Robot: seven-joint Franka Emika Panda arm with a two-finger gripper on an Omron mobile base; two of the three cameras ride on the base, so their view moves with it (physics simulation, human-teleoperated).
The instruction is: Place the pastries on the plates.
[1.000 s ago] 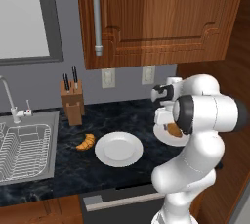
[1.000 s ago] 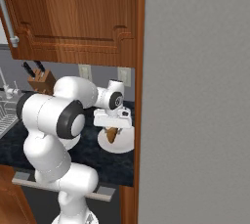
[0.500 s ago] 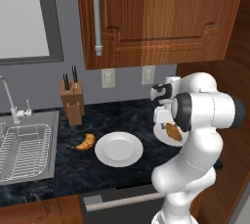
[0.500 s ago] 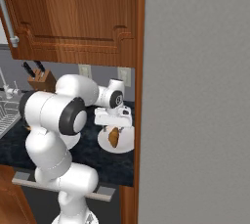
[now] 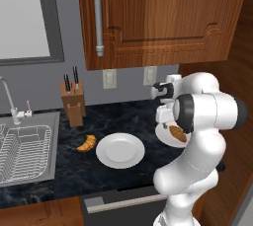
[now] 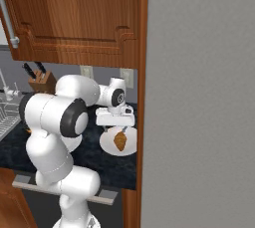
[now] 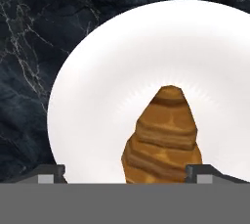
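The straighter ridged croissant (image 7: 163,135) lies on the right white plate (image 7: 93,96), also seen as the croissant (image 6: 120,140) on that plate (image 6: 107,143) by the counter's right end. My gripper (image 7: 127,174) hangs just above it, open, one fingertip on each side of the pastry's near end. In the left base view the gripper (image 5: 167,121) stands over this plate (image 5: 162,137). The crescent croissant (image 5: 87,143) rests on the dark counter, just left of the second white plate (image 5: 120,150), which is bare.
A wooden knife block (image 5: 73,102) stands against the back wall. The steel sink (image 5: 24,146) and faucet (image 5: 10,101) are at the left. A wooden cabinet (image 5: 158,18) hangs overhead, and a tall grey panel (image 6: 199,97) closes the right side.
The hand has shifted slightly left over the right plate. The straight croissant has settled a little lower onto the plate; the crescent croissant and middle plate have not moved.
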